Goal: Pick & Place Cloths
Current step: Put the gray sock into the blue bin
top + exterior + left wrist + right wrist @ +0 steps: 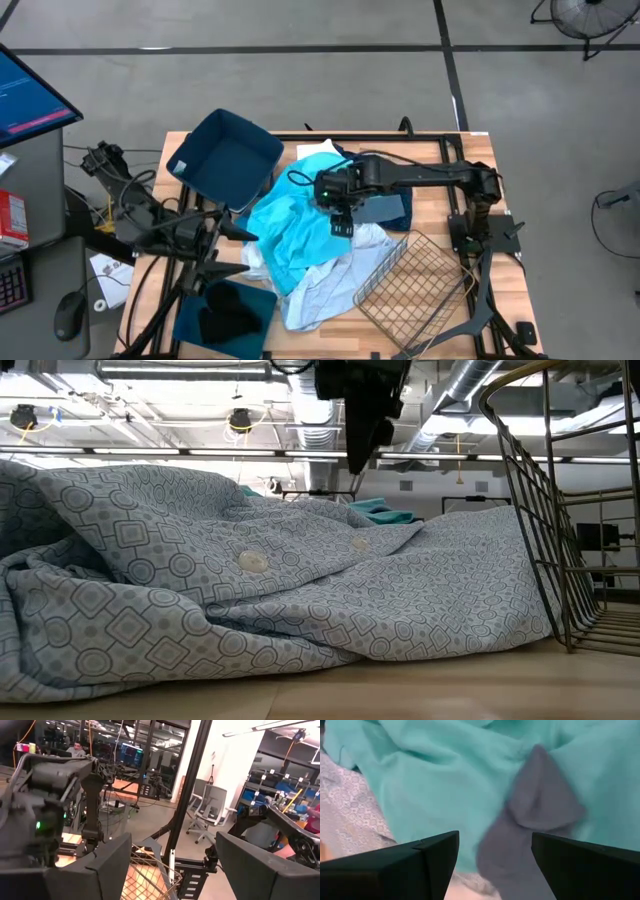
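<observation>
The right gripper (341, 222) hangs over the middle of the heap of clothes, its two dark fingers (415, 865) spread wide and holding nothing. In the right wrist view a small grey cloth (530, 820) lies between the fingers, on top of a bright cyan soft garment (435, 785); whether the fingertips touch the fabric is hard to tell, though in the low view they seem to stand just above the pile.

Around the cyan garment (290, 235) lie the other cloths. A pale blue-white shirt with a small geometric print and buttons (300, 590) spreads toward the front edge of the wooden counter (470, 150) and fills most of the low view. A white cloth (318, 150) shows at the far side of the heap, and a flat blue-grey piece (385, 208) lies just under the right arm's wrist.

A wire mesh basket (410, 285) lies tilted on the counter just beside the heap, on the right gripper's side, its rim touching or nearly touching the pale shirt. An open dark blue fabric bin (228, 158) stands at the far left corner, tipped toward the clothes, and a second dark blue bin (225, 312) sits at the near left edge.

The left gripper (240, 230) waits at the left edge of the heap, lifted off the counter, its fingers (105, 870) apart and empty. Bare wood shows along the far right edge of the counter.
</observation>
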You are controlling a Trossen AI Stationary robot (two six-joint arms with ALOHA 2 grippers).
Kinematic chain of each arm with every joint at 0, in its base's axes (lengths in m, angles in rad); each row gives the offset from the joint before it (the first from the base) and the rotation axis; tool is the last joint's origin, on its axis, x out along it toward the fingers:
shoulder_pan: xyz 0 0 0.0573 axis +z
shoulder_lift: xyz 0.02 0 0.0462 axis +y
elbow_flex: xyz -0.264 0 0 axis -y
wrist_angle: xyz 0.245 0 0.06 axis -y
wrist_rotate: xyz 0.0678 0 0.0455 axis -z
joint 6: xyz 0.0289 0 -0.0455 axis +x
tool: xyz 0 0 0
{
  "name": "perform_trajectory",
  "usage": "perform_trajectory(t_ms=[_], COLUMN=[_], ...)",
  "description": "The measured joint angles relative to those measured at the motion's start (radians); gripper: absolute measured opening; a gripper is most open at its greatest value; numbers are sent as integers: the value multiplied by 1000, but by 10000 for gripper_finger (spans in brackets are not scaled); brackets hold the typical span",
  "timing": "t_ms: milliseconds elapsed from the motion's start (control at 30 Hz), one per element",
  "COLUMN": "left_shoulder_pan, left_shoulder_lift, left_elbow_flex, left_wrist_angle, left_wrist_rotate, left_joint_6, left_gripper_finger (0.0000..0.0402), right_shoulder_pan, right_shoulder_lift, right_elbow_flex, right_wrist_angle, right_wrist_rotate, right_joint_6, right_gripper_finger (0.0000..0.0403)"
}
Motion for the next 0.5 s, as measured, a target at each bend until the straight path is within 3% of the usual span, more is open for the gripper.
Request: perform_trajectory(t_ms=[500], left_shoulder_pan=[7], left_shoulder_lift=[-9], left_elbow_flex=[0], left_wrist_angle=[32], left_wrist_rotate=[-2], left_joint_6=[51], left_gripper_finger=[271], right_shoulder_pan=[-50], right_shoulder_lift=[-7], right_elbow_flex=[-268], right_wrist_angle=[142], right_wrist_rotate=[13], right_joint_6=[1], right_gripper_finger=[228])
